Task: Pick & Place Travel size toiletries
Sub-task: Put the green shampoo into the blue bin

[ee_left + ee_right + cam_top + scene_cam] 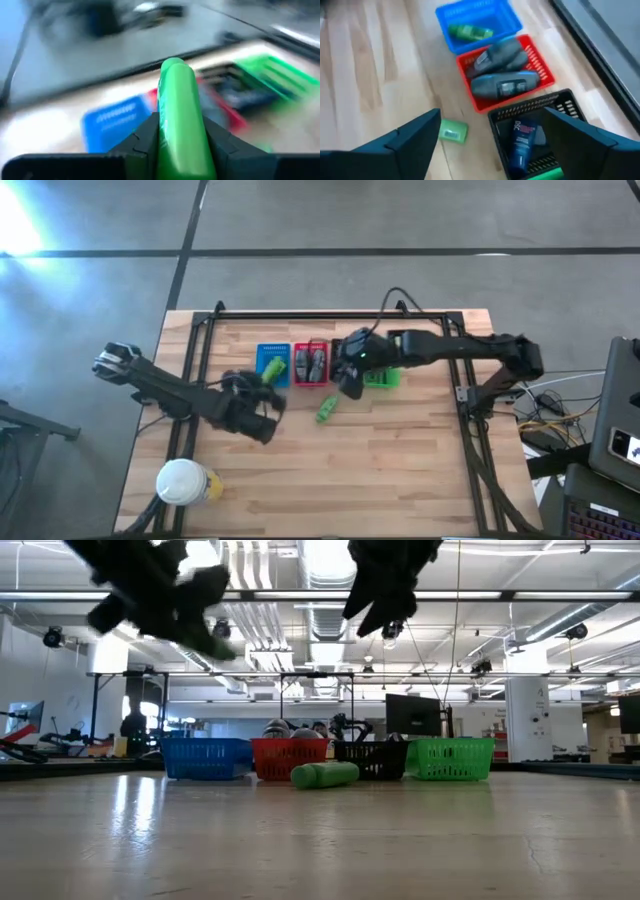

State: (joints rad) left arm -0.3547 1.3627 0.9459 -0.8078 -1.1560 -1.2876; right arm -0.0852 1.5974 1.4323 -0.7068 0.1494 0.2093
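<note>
Green tube (179,120), nearest the lens, clamped between the left gripper's (180,145) fingers, raised beside the blue basket (272,364). Right gripper (490,135), released and spread wide, hangs over the black basket (535,135). A second green tube (327,410) lies on the table (400,470) before the red basket (311,364).

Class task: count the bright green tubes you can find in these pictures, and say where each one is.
3: one in the blue basket, one lying on the table before the baskets, one held in the left gripper. Others may be hidden.
</note>
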